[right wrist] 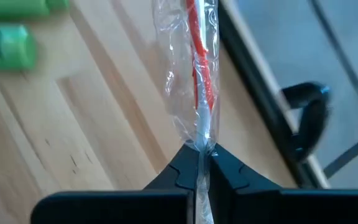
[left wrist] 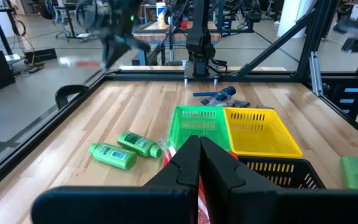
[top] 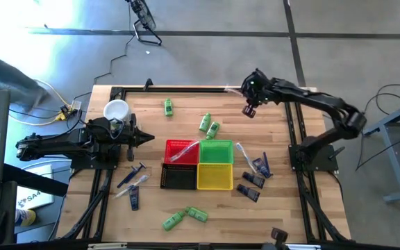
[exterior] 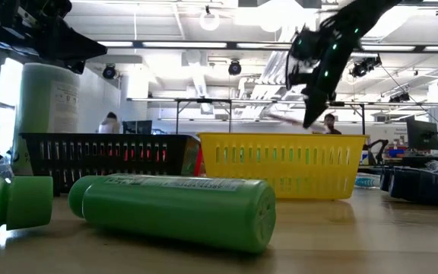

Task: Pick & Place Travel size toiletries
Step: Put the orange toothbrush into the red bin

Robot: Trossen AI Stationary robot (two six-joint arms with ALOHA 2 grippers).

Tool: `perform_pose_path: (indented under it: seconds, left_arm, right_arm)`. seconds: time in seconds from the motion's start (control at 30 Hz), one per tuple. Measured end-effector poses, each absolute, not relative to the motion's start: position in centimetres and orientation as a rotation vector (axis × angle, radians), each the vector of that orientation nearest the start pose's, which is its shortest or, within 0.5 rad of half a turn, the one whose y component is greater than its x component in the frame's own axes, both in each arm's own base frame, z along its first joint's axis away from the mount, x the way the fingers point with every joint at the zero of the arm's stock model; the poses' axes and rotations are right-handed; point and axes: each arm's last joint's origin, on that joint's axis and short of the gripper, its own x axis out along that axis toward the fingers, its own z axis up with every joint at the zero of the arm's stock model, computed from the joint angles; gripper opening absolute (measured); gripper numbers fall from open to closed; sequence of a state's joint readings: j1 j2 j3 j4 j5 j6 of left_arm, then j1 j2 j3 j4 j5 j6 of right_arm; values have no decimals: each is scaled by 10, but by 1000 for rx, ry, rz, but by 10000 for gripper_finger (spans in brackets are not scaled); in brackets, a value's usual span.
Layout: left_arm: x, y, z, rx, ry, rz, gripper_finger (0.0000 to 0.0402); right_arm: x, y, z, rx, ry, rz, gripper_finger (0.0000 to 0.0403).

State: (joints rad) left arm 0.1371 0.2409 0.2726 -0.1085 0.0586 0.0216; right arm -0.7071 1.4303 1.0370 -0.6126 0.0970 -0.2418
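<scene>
My right gripper (top: 250,103) (right wrist: 202,152) hangs over the far right part of the table, shut on a toothbrush (right wrist: 194,74) with a red and white stick in a clear wrapper. Other toiletries lie flat on the wood: green bottles (top: 209,126) (top: 167,105) beyond the baskets and a pair (top: 185,218) near the front edge, dark tubes (top: 254,179) right of the baskets, and a blue razor, a toothbrush and a dark tube to their left. Another wrapped toothbrush (top: 185,154) lies in the red basket (top: 172,145). My left gripper (top: 148,138) (left wrist: 199,146) is shut on nothing, left of the red basket. My right gripper pinches one end of the wrapped toothbrush (right wrist: 202,140) between its two fingertips. The fingers come from above, pointing down. The crinkled wrapper and the stick run on past the fingertips, lifted clear of the table.
Red, green (top: 216,151), black (top: 179,178) and yellow (top: 214,176) baskets form a square at the table's middle. A white cup (top: 116,110) stands by the left arm. A black clamp (right wrist: 306,118) sits on the far table edge beyond my left gripper.
</scene>
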Motion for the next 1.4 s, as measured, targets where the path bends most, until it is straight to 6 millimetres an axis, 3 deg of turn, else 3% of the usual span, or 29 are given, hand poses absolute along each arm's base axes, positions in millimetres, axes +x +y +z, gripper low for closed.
perform_pose_path:
  seconds: [0.4, 0.7, 0.87, 1.07, 1.2, 1.4]
  left_arm:
    - [102, 12, 227, 14, 76, 75, 3]
    - [102, 12, 227, 14, 76, 76, 3]
    - [102, 12, 227, 14, 76, 79, 3]
    - [102, 12, 227, 14, 76, 79, 3]
    - [102, 12, 227, 14, 75, 79, 3]
    - [102, 12, 228, 15, 64, 79, 3]
  right_arm:
    - [181, -152, 310, 133, 736, -534, 6]
    - [168, -133, 330, 209, 601, -386, 6]
    - [167, -132, 325, 245, 613, -373, 6]
    - [174, -131, 293, 308, 588, -346, 6]
    - [187, -122, 272, 321, 500, -275, 6]
    - [206, -100, 258, 288, 365, -221, 7]
